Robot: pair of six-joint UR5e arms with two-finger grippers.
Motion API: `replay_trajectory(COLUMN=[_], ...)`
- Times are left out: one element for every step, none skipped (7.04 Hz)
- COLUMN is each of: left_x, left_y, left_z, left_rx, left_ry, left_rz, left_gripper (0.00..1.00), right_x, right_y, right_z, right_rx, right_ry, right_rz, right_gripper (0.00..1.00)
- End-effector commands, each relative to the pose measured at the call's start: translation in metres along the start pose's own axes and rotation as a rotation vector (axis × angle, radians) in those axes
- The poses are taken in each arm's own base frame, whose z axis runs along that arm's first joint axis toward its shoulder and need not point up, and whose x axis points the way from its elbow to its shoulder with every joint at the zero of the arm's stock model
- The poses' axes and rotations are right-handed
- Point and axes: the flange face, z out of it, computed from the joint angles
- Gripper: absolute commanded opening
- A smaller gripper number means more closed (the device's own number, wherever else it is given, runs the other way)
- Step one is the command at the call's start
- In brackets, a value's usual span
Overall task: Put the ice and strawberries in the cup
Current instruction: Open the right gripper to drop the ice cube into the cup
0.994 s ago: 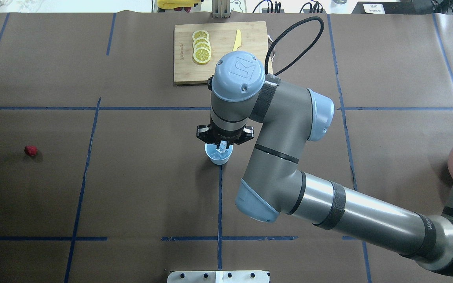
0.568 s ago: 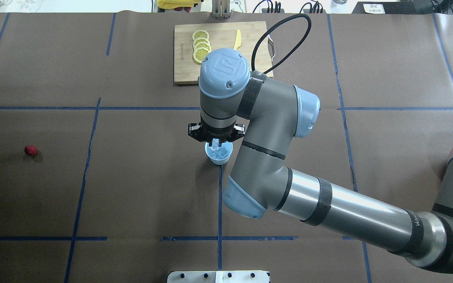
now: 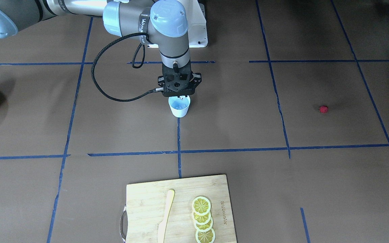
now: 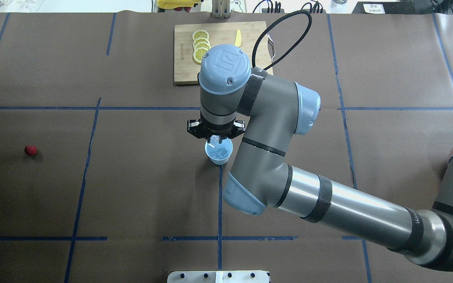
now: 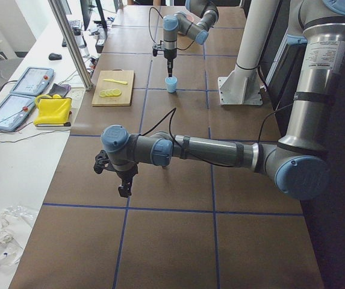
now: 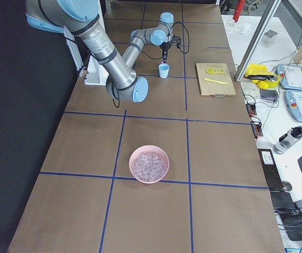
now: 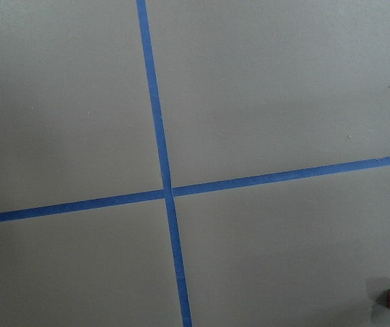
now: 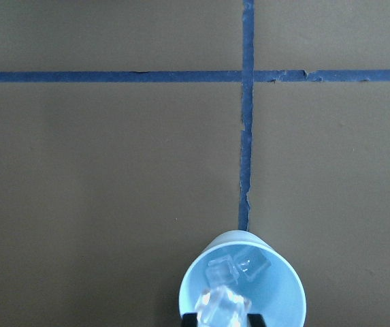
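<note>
The right arm [image 4: 289, 184] reaches to mid-table, and the right gripper [image 4: 215, 139] hangs just above the cup [image 4: 218, 157], pinching an ice cube [image 8: 223, 308] over two more inside. I cannot tell if the left gripper [image 5: 124, 189] is spread or pressed together. The tiny strawberry [image 4: 30, 150] lies well apart from the cup, on the robot's left side.

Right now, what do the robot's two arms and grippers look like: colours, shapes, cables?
The right arm and the left arm are round grey and silver tubes with pale blue joint caps; one shows an embossed logo. Black bands wrap the right arm; a black cable loops at its wrist. The right gripper and left gripper are black.
</note>
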Motion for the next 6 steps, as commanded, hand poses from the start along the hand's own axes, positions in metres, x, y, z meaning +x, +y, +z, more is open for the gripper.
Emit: replay_trajectory(left_x=[0.001, 0.002, 0.005, 0.012, 0.045, 0.077], left_y=[-0.001, -0.001, -0.003, -0.006, -0.006, -0.007], left_z=[-0.001, -0.002, -0.005, -0.007, 0.001, -0.004], left_rx=[0.001, 0.002, 0.011, 0.020, 0.011, 0.023], left_ry=[0.000, 0.000, -0.002, -0.008, -0.003, 0.006], left_rz=[0.001, 0.000, -0.001, -0.026, -0.015, -0.027], left_gripper=[1.00, 1.00, 1.00, 1.00, 1.00, 1.00], right_x=[0.003, 0.003, 0.008, 0.018, 0.041, 0.076], right_y=[-0.004, -0.007, -0.015, -0.026, -0.035, -0.033], right_z=[-0.002, -0.005, -0.013, -0.024, -0.041, -0.059], right_rx=[0.008, 0.010, 0.015, 0.024, 0.035, 0.054], right_ry=[-0.005, -0.006, -0.012, -0.016, -0.007, -0.002], right_rz=[-0.001, 0.005, 0.015, 0.032, 0.055, 0.061], right_gripper=[0.90, 0.98, 0.99, 0.99, 0.99, 0.99])
